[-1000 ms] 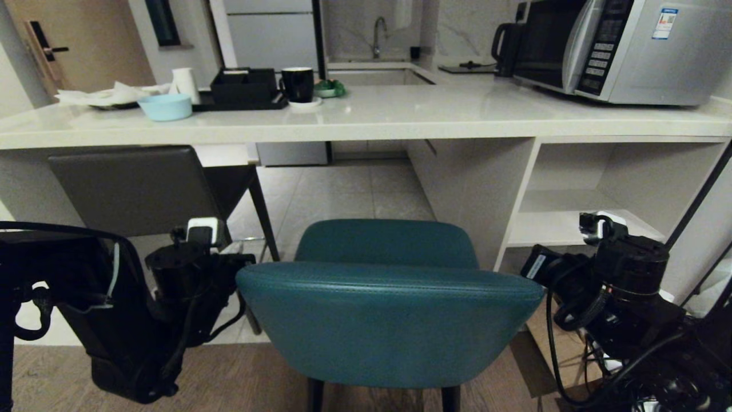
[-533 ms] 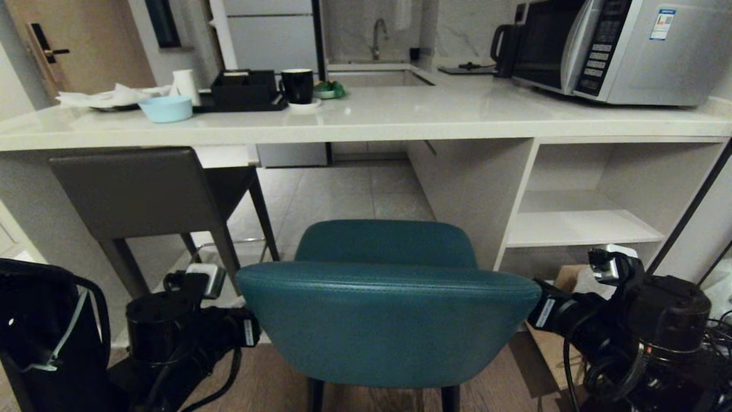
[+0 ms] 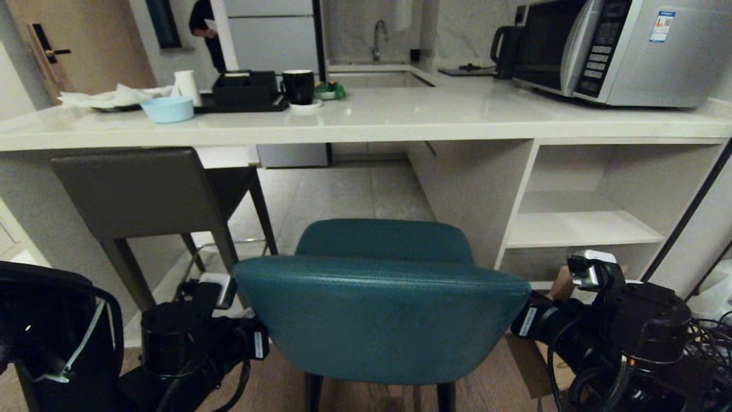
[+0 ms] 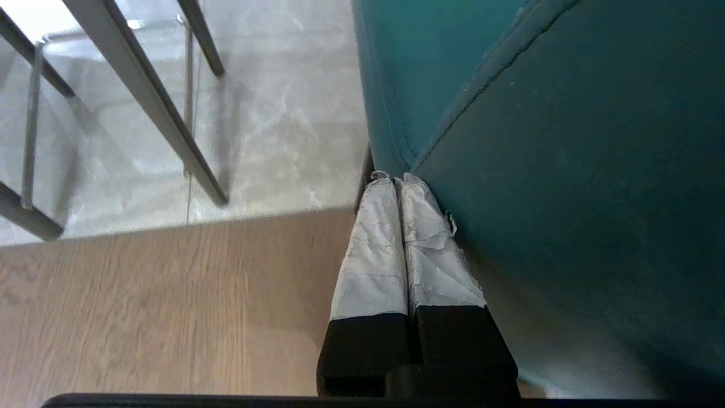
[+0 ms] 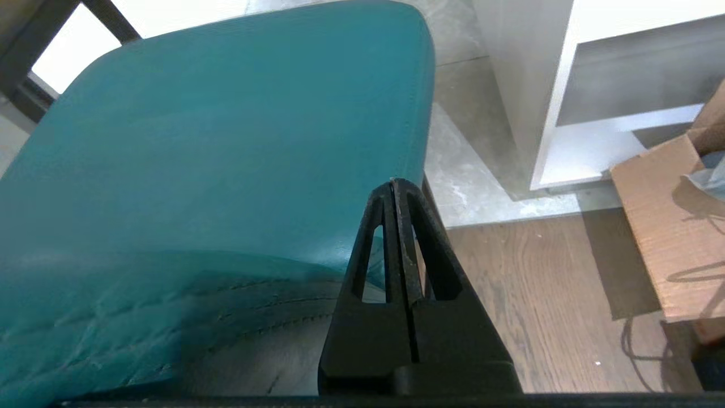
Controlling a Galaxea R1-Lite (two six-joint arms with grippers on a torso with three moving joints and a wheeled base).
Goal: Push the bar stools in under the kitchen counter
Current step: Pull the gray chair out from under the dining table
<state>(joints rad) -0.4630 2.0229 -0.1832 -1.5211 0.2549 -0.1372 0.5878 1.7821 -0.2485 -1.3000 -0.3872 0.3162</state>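
Here, largest first.

Desk: the kitchen counter [image 3: 366, 123] runs across the upper part of the head view, wider than both stools together; open floor shows beneath it at centre, a shelf unit [image 3: 577, 229] fills the space under its right end.

Microwave: the microwave [image 3: 617, 48] stands on the desk at upper right.

Teal stool: the teal bar stool [image 3: 380, 317] stands at lower centre, back toward the camera, seat pointing at the gap under the desk; it is not yet tucked in, its back well short of the desk edge.

Grey stool: the grey-brown bar stool [image 3: 137, 191] sits at left, its seat already under the desk.

Left tool: the left gripper [image 4: 396, 184] has its fingers pressed together, holding nothing; the tips rest at the seam on the teal back's left edge, probably touching, though the contact point is half hidden.

Right tool: the right gripper [image 5: 395, 187] is likewise closed and empty, its tip at the right rear corner of the teal stool.

Key relation: the teal back lies between the two tools, its long axis across the frame and parallel to the desk edge; the gap lies straight ahead, up the frame. Both arms are about equally near, one per end, so an even forward push looks called for.

Risk: uneven pressure could swing the stool toward the shelf unit.
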